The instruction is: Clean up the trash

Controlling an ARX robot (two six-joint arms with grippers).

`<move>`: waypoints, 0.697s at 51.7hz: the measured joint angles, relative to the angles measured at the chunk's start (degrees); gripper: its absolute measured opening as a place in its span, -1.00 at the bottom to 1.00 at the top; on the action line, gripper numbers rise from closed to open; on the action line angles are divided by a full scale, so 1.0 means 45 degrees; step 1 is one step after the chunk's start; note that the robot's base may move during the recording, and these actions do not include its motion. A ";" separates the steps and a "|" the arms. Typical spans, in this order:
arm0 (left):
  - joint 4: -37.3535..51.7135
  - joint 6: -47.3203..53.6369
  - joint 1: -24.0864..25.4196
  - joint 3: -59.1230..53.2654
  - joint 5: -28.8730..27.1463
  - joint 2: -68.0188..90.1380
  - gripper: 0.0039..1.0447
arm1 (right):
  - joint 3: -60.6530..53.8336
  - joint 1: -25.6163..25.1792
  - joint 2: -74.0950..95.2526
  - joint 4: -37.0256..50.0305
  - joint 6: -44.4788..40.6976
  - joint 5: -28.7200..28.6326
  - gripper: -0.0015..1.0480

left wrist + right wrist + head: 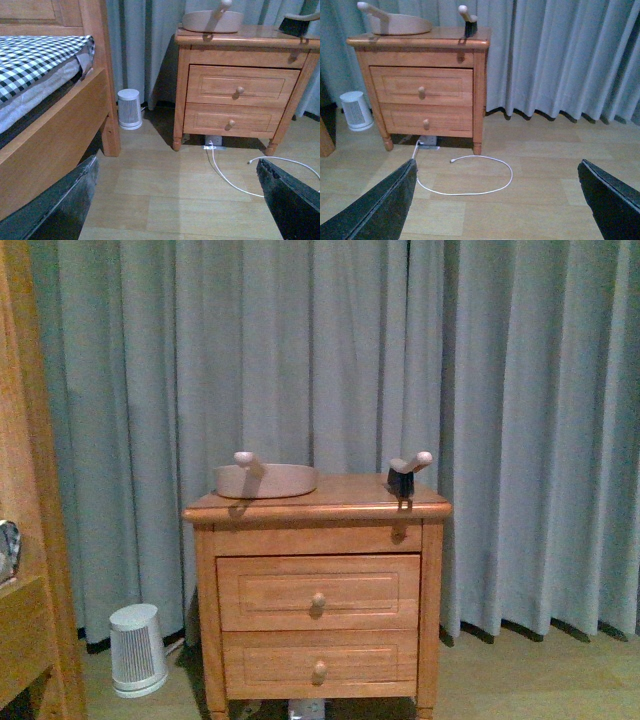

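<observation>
On the nightstand (pixel 350 498), dustpan (pixel 265 481) interior unseen.

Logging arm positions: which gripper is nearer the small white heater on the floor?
Left, it seems. The left gripper has the heater well off ahead; the right gripper is farther off, facing the cable loop.

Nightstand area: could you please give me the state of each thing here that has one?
upper drawer: shut
lower drawer: shut
dustpan: upright on the nightstand
brush: standing on its bristles
curtains: drawn shut
white cable: loose on floor, one end free
left claw: open
right claw: open
trash: not in view
</observation>
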 joint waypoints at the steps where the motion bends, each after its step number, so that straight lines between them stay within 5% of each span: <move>1: 0.0000 0.0000 0.0000 0.0000 0.0000 0.0000 0.86 | 0.0000 0.0000 0.0000 0.0000 0.0000 0.0000 0.86; 36: 0.0000 0.0000 0.0000 0.0000 0.0000 0.0000 0.86 | 0.0000 0.0000 0.0000 0.0000 0.0000 0.0000 0.86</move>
